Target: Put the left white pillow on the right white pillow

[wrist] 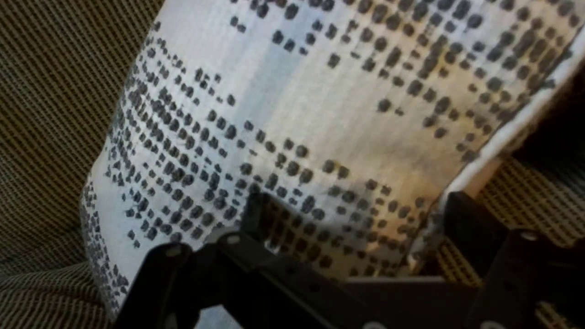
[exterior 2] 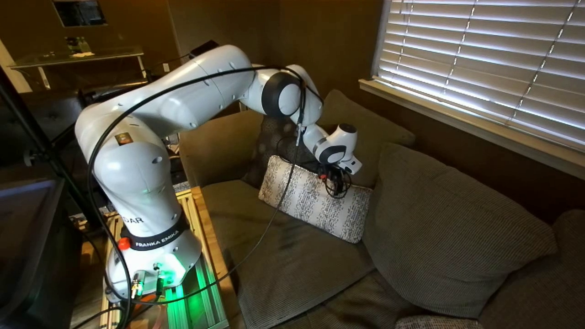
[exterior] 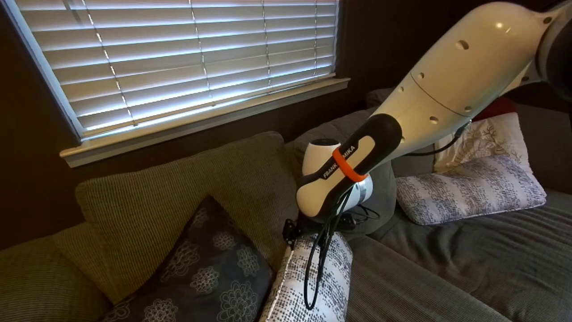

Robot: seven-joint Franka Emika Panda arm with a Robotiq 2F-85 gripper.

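Note:
The left white pillow [exterior: 328,273] [exterior 2: 311,205] [wrist: 192,151], off-white with dark grey specks, leans on the sofa beside the dark floral pillow. My gripper [exterior: 316,235] [wrist: 358,212] is at its upper edge, jaws wide apart. In the wrist view a finger [wrist: 258,214] lies over the speckled face, while the opposite finger [wrist: 470,224] sits just past the piped seam, so the edge is between them without a visible squeeze. The right white pillow [exterior: 473,190], pale with a fine grey print, lies farther along the sofa. Pillow fabric fills much of the wrist view.
A dark floral pillow [exterior: 210,273] stands against the left white pillow. Behind the right white pillow is a cream pillow [exterior: 496,134] with a drawn print. Large grey back cushions [exterior 2: 448,228] line the window side. A loose cable [exterior 2: 269,224] hangs across the seat.

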